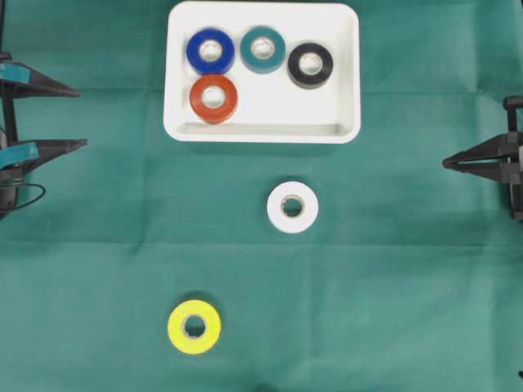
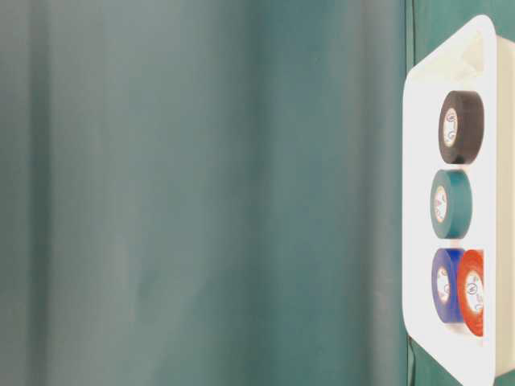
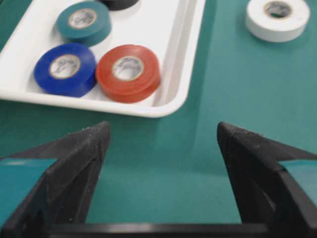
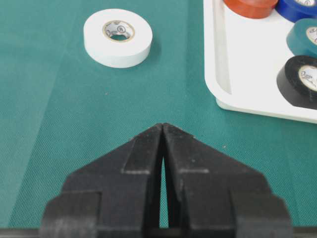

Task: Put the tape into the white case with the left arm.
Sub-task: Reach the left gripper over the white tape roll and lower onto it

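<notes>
Green cloth (image 1: 392, 269) covers the whole table in front of you, and on it the white case (image 1: 343, 73) sits near the far edge in the overhead view. Inside the case you have four tape rolls lying flat: a blue roll (image 1: 210, 51), a teal roll (image 1: 262, 49) just beside it, a black roll (image 1: 310, 65) toward the right wall, and an orange-red roll (image 1: 213, 99) touching the blue one on its near side. Two rolls lie outside on the cloth: a white tape roll (image 1: 292, 207) near the case's front rim, and a yellow tape roll (image 1: 194, 327) well apart from it, toward the lower left. Your left gripper (image 1: 82, 119) is at the left edge of the overhead view, level with the case, its jaws spread wide with nothing between them; the left wrist view shows bare cloth between the two teal-striped fingers (image 3: 79, 163), with the case's corner and the orange-red roll just ahead. Your right gripper (image 1: 446, 163) sits at the right edge, its plain black fingertips pressed together and holding nothing, with the white roll ahead of it to the left in its wrist view.
</notes>
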